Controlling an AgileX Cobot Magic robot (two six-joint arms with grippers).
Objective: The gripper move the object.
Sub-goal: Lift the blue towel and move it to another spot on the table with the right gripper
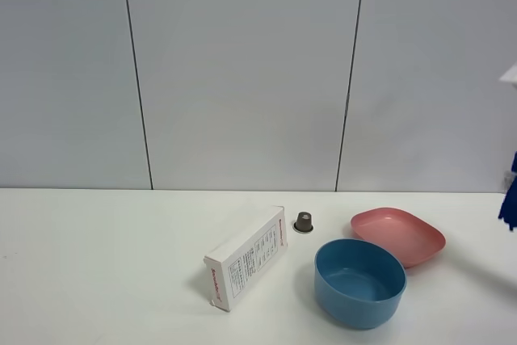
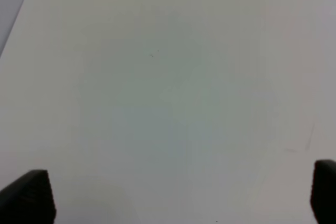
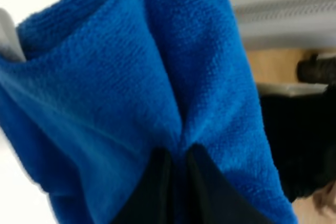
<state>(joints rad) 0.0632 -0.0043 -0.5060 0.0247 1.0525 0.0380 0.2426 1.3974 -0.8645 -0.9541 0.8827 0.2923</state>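
Royal-blue pile marks the towel point(image 1: 509, 199) in the exterior high view. Only a sliver of it shows, at the right edge, well apart from the other items. On the white table point(image 1: 97, 264) lie a white box point(image 1: 246, 268), a small dark cap point(image 1: 304, 221) near the box's far end, a pink dish point(image 1: 398, 234) and a light-blue bowl point(image 1: 359, 282). The bowl sits in front of the dish; whether they touch I cannot tell.

Left wrist view: my left gripper point(image 2: 181, 198) hangs over bare table. Its black fingers point(image 2: 31, 196) are spread wide, and the jaws hold nothing.

Right wrist view: my right gripper point(image 3: 177, 156) pinches a fold of the towel between two black fingers point(image 3: 155, 182). The jaws are closed on the cloth, which bunches around the pinch and fills most of the view.
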